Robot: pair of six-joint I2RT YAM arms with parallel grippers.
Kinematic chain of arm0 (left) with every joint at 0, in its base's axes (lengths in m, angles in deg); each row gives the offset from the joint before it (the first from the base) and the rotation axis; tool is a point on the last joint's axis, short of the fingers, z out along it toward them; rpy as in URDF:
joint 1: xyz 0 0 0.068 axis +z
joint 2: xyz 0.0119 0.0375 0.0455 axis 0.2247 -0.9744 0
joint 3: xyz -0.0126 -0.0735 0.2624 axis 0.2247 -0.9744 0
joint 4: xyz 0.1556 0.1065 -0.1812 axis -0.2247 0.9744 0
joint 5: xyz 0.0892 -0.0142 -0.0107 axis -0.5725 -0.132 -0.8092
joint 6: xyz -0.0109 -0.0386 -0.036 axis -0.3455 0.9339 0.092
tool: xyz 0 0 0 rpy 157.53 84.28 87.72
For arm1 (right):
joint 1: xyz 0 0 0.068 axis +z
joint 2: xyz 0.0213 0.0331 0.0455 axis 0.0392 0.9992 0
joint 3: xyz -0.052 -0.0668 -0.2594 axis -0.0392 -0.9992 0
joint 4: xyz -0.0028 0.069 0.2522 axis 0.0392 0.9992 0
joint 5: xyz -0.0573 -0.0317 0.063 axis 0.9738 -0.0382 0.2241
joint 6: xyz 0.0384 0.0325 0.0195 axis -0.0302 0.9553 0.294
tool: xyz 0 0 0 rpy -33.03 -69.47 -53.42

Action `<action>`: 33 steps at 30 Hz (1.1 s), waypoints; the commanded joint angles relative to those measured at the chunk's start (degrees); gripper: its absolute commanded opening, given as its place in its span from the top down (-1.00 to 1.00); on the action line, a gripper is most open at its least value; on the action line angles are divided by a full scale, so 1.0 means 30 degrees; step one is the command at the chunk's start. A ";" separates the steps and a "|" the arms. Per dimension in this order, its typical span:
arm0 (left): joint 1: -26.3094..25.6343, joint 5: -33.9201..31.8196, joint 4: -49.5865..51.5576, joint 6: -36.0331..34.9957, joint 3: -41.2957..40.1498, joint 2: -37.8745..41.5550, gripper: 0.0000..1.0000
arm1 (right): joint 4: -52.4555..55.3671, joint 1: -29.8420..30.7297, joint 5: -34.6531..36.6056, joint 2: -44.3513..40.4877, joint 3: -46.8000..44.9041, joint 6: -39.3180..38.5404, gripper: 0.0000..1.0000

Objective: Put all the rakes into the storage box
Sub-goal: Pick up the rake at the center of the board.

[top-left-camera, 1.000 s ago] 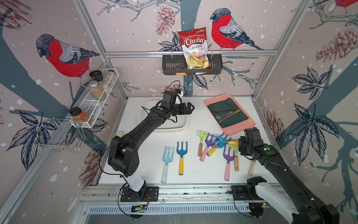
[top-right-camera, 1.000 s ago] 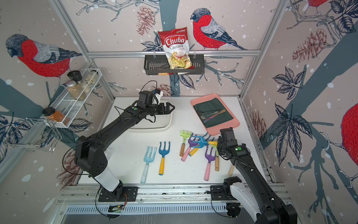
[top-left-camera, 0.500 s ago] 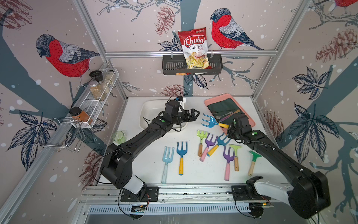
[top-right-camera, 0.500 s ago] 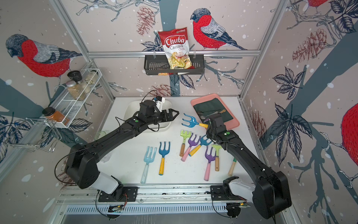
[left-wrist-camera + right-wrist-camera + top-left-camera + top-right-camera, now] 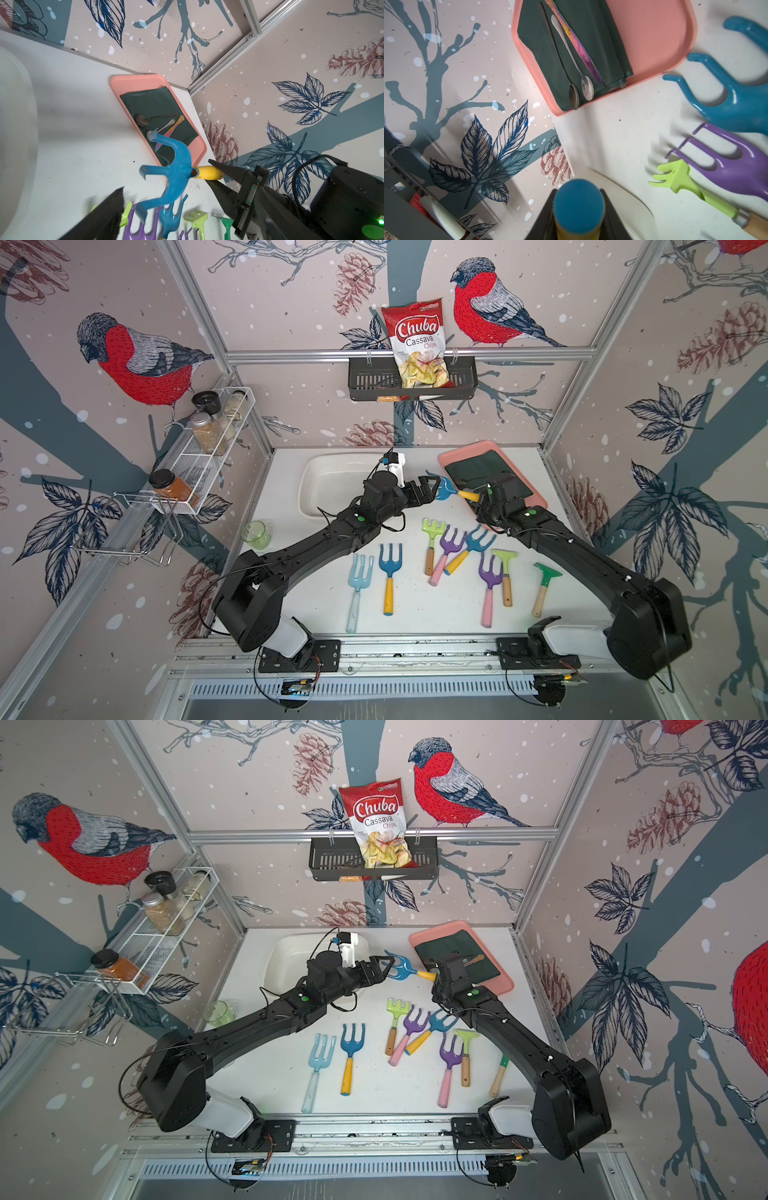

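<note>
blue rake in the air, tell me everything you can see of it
The rake has a glossy blue plastic-looking head with three curved tines, a yellow handle and a blue end cap. It hangs roughly level above the table, head towards the storage box. The right gripper is shut on its handle; the open left gripper stands at the tines, contact unclear.

Counted nine small garden tools (image 5: 451, 1054): two blue rakes (image 5: 178, 164), one blue fork (image 5: 390, 562), two purple forks (image 5: 490, 577), two lime-green tools (image 5: 433, 527), one pale blue fork (image 5: 360, 572), one dark green hoe (image 5: 547, 572). Also counted one white storage box (image 5: 309, 472), one pink tray (image 5: 654, 31), three pieces of cutlery (image 5: 584, 83), four spice jars (image 5: 210, 435), one chip bag (image 5: 415, 344).
</note>
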 commanded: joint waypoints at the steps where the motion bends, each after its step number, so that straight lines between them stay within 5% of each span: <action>1: -0.0076 -0.1143 -0.1819 0.0512 -0.0614 0.0467 -0.94 | -0.1672 0.0015 0.0537 -0.0056 -0.0092 0.6410 0.88; 23: -0.0106 -0.0665 -0.5499 0.0447 -0.2390 -0.0425 -0.83 | -0.6492 0.0428 -0.1827 0.0395 -0.1303 0.8253 0.87; 33: -0.0106 -0.0572 -0.6799 0.0744 -0.2263 -0.1230 -0.24 | -0.9028 0.0417 -0.2712 0.0297 -0.2192 0.9367 0.84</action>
